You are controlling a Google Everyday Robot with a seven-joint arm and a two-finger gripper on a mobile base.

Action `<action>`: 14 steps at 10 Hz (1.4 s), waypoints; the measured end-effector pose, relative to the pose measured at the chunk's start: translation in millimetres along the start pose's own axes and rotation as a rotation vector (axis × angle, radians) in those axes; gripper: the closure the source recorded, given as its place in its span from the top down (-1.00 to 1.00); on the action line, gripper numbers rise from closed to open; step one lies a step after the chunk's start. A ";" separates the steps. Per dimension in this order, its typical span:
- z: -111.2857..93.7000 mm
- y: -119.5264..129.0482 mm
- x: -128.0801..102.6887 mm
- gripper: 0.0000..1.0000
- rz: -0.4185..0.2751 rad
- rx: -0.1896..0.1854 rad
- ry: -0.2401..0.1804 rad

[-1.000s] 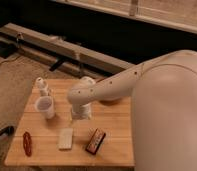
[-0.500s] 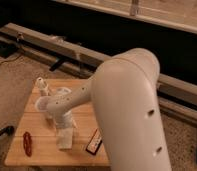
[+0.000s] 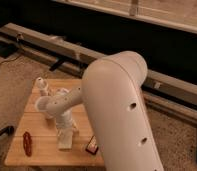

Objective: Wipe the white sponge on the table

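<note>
Gripper [image 3: 65, 136]: lowered onto the front middle of the worktop [image 3: 42, 156], directly over the white sponge [image 3: 65, 145].
Jaws: their state cannot be told; they are masked by the wrist.
Task's thing: the white sponge is seen flat on the worktop under the gripper, between the red item [image 3: 27, 143] at the left and the black-and-red packet [image 3: 92, 145] at the right.
Change over 1 s: the gripper, held high above the middle of the worktop 1 s ago, has been brought down to the sponge. The upper arm [image 3: 119, 115] has been swung across the right half of the view.
Sponge position: hardly shifted from where it lay 1 s ago.
Meaning for the task: the approach is judged finished and contact likely made, but no wiping stroke is judged to have been made yet.
Next need: the jaws closed on the sponge to grip it.
Risk: the packet or the red item could be pushed by a wide stroke.
</note>
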 end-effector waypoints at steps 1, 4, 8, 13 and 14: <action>1.7 -1.7 0.1 0.38 0.001 0.005 0.002; 4.6 -3.6 0.6 0.06 0.004 0.014 0.004; 2.5 -12.4 2.9 -0.78 0.013 0.019 0.005; -6.8 -62.2 -8.8 -1.00 0.084 0.056 -0.007; -10.0 -81.8 -16.6 -1.00 0.114 0.067 -0.014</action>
